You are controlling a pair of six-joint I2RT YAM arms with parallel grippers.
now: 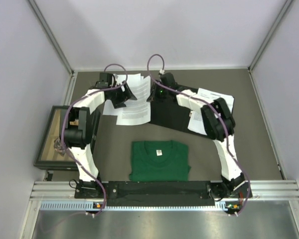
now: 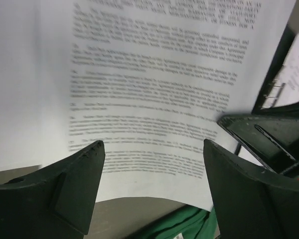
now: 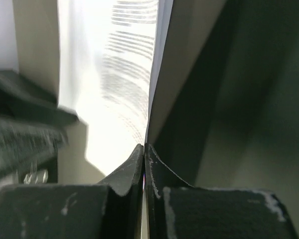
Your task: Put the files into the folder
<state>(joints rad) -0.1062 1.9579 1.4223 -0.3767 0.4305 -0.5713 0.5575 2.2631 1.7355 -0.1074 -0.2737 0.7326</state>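
Observation:
The files (image 1: 134, 108), white sheets with black text, lie at the back middle of the table, left of the open folder (image 1: 172, 117) with its black inner face up. My right gripper (image 1: 150, 94) is shut on the right edge of a sheet; in the right wrist view the thin paper edge (image 3: 152, 89) runs up from between the closed fingertips of that gripper (image 3: 144, 146). My left gripper (image 2: 153, 144) stands open just in front of the lifted, curved sheet (image 2: 149, 74), nothing between its fingers. In the top view it (image 1: 127, 94) is over the sheets.
A folded green T-shirt (image 1: 159, 160) lies in front of the papers. A dark-framed picture box (image 1: 55, 137) sits at the left edge. More white sheets (image 1: 214, 95) rest on the folder's right half, under the right arm. The folder's metal clip (image 2: 275, 90) shows at right.

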